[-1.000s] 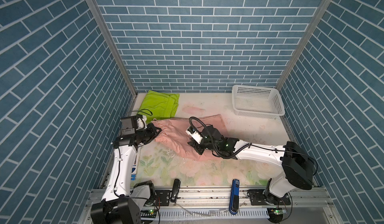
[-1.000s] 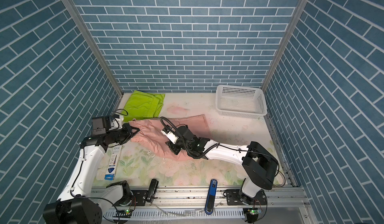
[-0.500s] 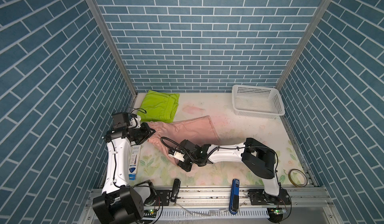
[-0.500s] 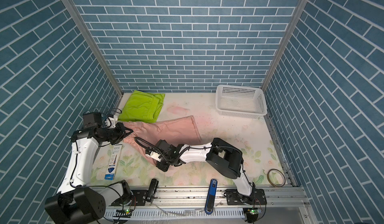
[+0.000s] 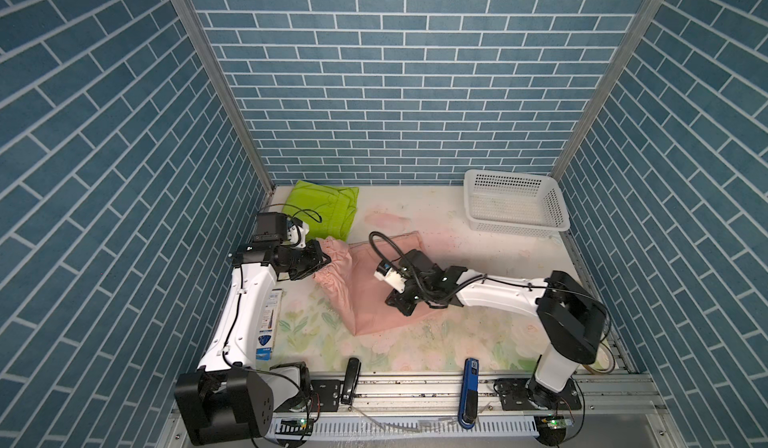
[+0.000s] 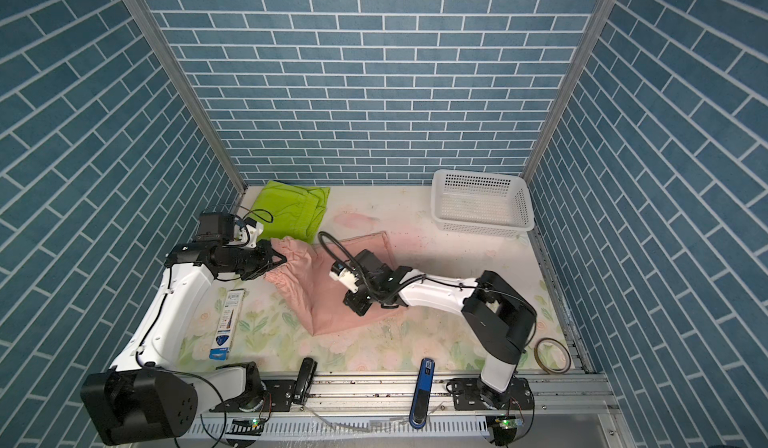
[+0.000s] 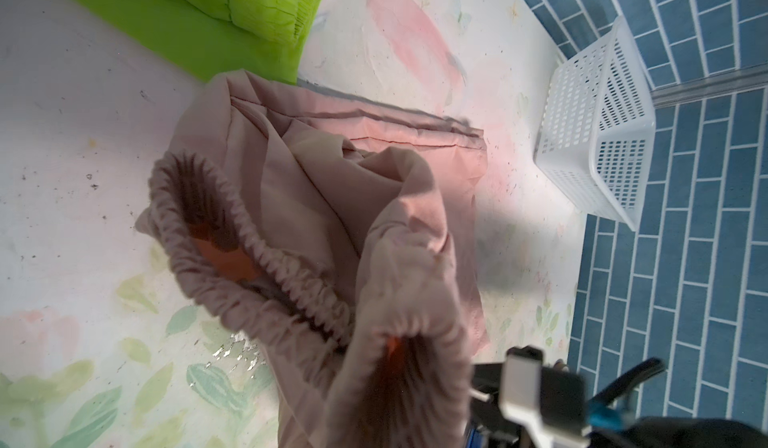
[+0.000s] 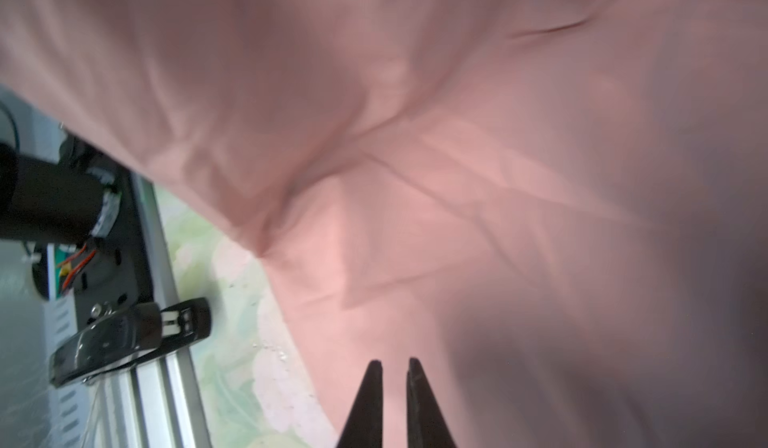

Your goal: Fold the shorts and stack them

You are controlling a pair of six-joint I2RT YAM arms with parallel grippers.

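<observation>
1. Long white-and-blue carton (image 5: 266, 321): flat on the floral table mat (image 5: 415, 350), beside the left arm.
2. Left gripper (image 5: 322, 259): clenched on the gathered waistband of the pink shorts (image 5: 365, 296), holding that edge off the mat. In the left wrist view the bunched elastic crowds the lens and hides the jaws.
3. Lime-green shorts (image 5: 328, 207): folded in the far left corner, just behind the left gripper. Pink cloth overlaps their near edge in the left wrist view.
4. Pink shorts, remainder: spread across the middle of the mat between the two arms, with one corner pointing toward the front rail.
5. Right gripper (image 8: 392, 367): low over the right half of the pink shorts. Its black fingertips (image 8: 370, 404) are barely parted with nothing between them; cloth lies beyond the tips. Whether they touch it cannot be told.
6. White perforated basket (image 5: 519, 230): far right corner, well apart from both shorts.
7. Tape roll (image 6: 550, 354): front right, flat.
</observation>
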